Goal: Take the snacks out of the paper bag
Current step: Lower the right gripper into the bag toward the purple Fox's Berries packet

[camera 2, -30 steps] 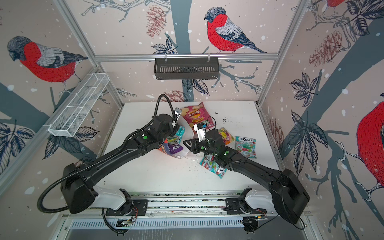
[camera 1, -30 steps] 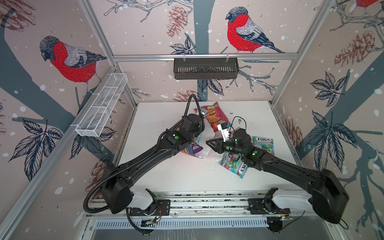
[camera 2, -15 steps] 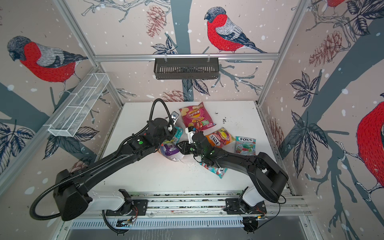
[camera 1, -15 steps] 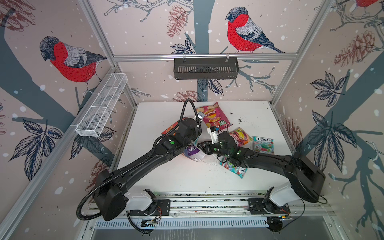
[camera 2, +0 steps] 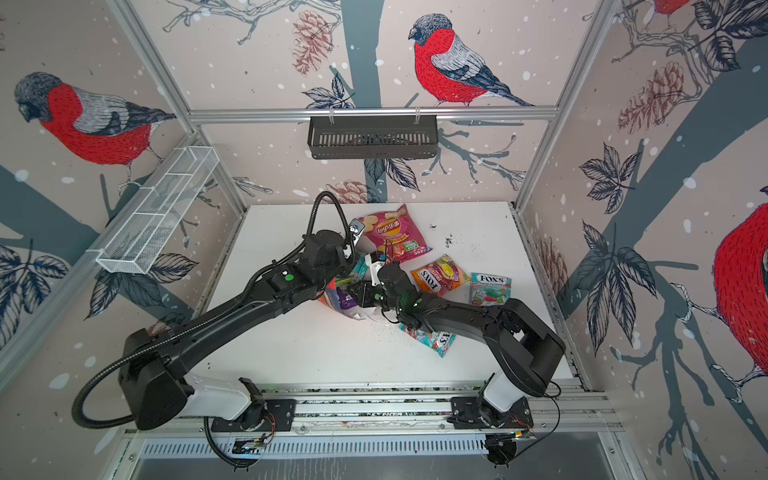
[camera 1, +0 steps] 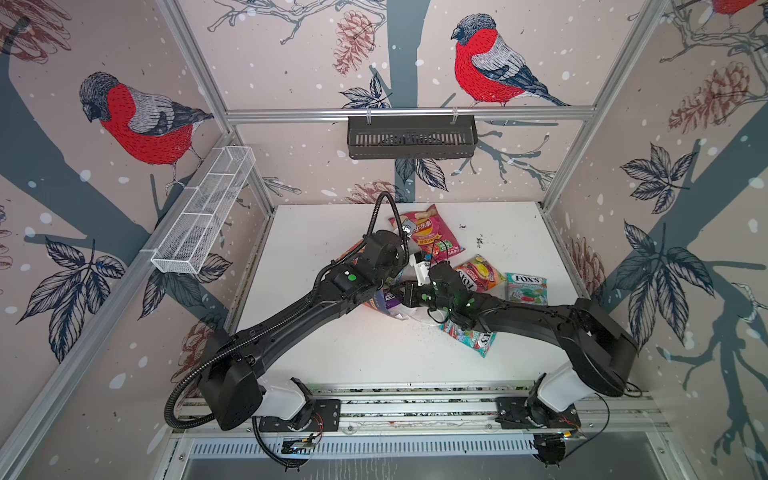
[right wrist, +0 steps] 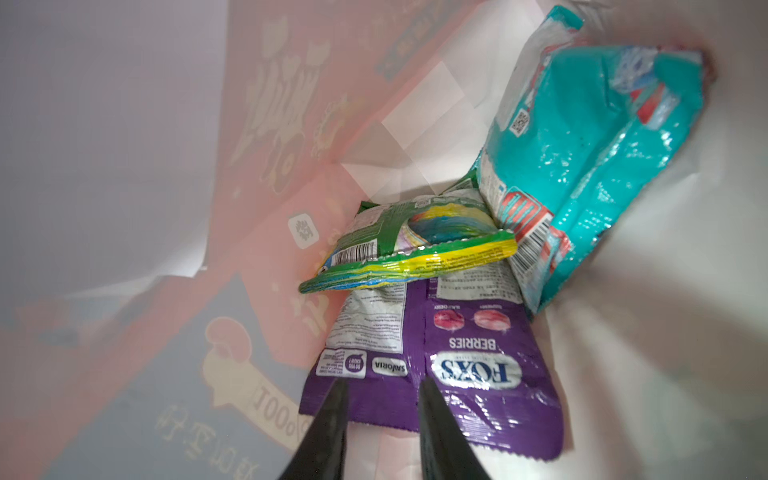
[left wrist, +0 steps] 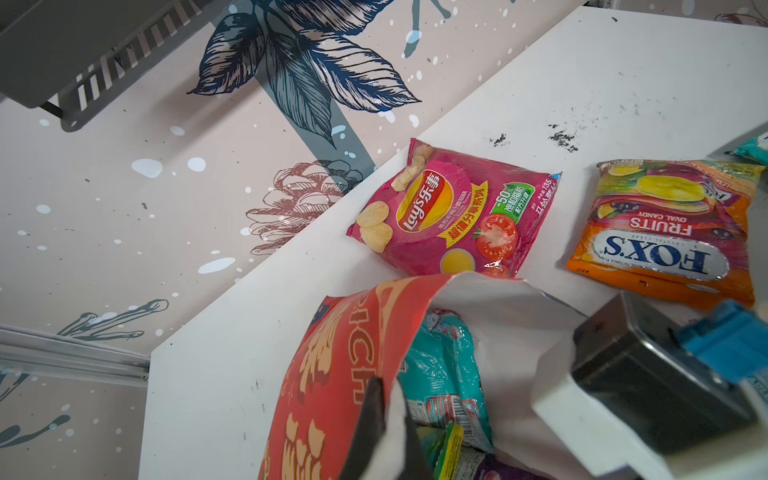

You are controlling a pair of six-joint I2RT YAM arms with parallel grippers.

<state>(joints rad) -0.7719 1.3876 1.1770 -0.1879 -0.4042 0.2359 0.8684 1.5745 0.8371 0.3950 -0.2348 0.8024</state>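
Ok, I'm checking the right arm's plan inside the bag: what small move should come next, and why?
Probably close the right gripper on the purple pack: its open fingers sit over the pack's near edge inside the paper bag, which the left gripper pinches by the rim. The green pack overlaps only the far end.

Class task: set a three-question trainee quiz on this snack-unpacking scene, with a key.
1. True or false: the orange FOX'S Fruits pack lies on the table, outside the paper bag.
2. Which pack lies at the right hand's fingertips? A teal pack, B purple FOX'S Berries pack, C green pack.
3. What does the left hand pinch?
Key: 1 true; 2 B; 3 the paper bag's rim.
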